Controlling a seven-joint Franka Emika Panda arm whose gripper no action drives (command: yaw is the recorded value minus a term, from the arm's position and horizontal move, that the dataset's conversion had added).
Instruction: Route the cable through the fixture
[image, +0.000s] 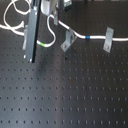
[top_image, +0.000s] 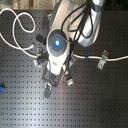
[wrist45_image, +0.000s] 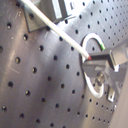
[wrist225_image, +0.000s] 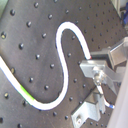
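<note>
Hovering above the perforated black table (image: 65, 95), the gripper (top_image: 50, 82) is holding the stretch of the cable (image: 50, 31) that carries the red mark (image: 43, 44). Its jaws are closed on the cable; in both wrist views the fingers are partly cropped but are seen pinching the cord.

In the first exterior view the cable is running from loose loops at the far left, dipping in a bend beside the arm, then stretching rightward along the far side, past a metal bracket (image: 68, 40), with its blue band (image: 88, 37) lying between that bracket and a second bracket (image: 108, 39). Its long axis there is lying left to right. The brackets are standing just right of the gripper, and I judge they are crowding any descent.
</note>
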